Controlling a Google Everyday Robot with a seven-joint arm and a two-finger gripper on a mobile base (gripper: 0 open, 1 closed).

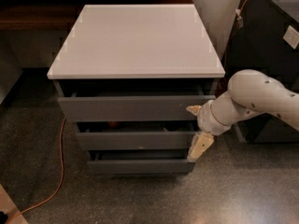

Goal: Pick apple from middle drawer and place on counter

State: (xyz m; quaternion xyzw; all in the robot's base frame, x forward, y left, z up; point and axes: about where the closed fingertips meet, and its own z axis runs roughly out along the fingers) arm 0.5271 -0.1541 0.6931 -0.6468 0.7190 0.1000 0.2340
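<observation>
Gripper [197, 128] sat at the cabinet's right front corner, arm reaching in from the right; fingers were spread apart with nothing between them; upper fingertip [193, 109] was by the right end of the top drawer [133, 108] front; lower finger overlapped the right end of the middle drawer [135, 140]; couldn't tell if either touched. All three drawers stood slightly pulled out; apple [113, 123] showed only as a small red patch in the gap above the middle drawer's front, left of centre, well apart from the gripper; counter [135, 36] was the pale slab on top; lowest drawer [140, 166] sat beneath; orange cable [59, 171] ran across the speckled floor at left.
</observation>
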